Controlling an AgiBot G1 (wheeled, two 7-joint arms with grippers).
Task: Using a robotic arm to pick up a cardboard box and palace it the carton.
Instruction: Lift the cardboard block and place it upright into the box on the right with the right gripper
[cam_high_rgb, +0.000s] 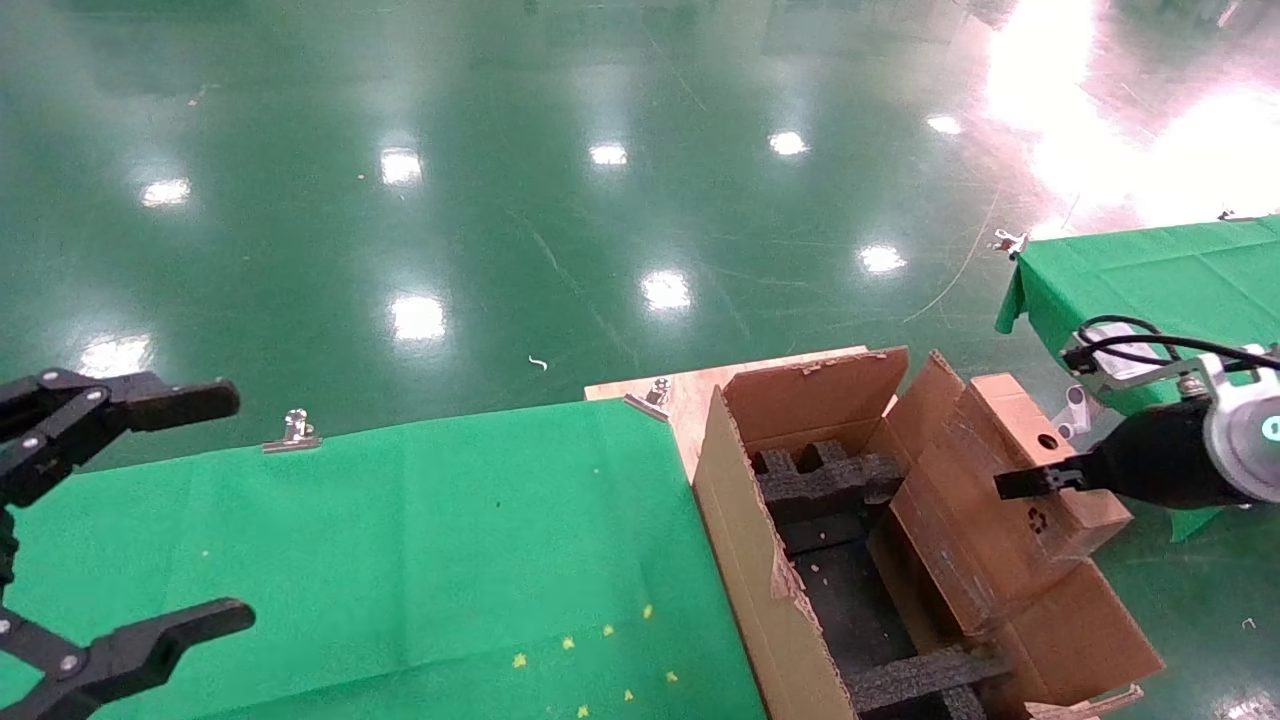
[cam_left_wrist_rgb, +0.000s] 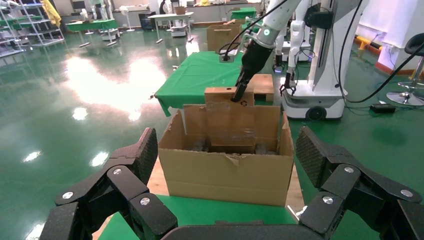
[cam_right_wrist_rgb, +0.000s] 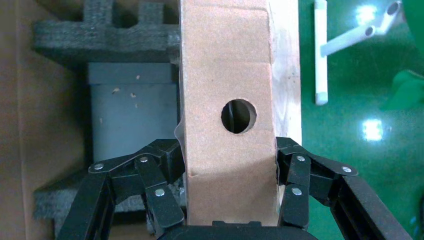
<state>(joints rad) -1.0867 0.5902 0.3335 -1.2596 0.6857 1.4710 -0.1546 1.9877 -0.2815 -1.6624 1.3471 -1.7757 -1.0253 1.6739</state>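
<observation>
The carton (cam_high_rgb: 745, 560) stands open on the table's right end, with black foam inserts (cam_high_rgb: 825, 480) inside. My right gripper (cam_high_rgb: 1035, 482) is shut on the small cardboard box (cam_high_rgb: 1010, 420) and holds it on edge, tilted, above the carton's right flap. In the right wrist view the fingers (cam_right_wrist_rgb: 165, 200) clamp both sides of the box (cam_right_wrist_rgb: 227, 80) below its round hole, with foam (cam_right_wrist_rgb: 105, 40) beneath. My left gripper (cam_high_rgb: 200, 510) is open and empty at the far left. In the left wrist view it (cam_left_wrist_rgb: 226, 145) faces the carton (cam_left_wrist_rgb: 230, 175), with the box (cam_left_wrist_rgb: 220, 95) held above.
A green cloth (cam_high_rgb: 400, 560) covers the table, held by metal clips (cam_high_rgb: 292, 432) at its far edge. A wooden board (cam_high_rgb: 690, 400) shows under the carton. A second green table (cam_high_rgb: 1150, 270) stands at the right. Shiny green floor lies beyond.
</observation>
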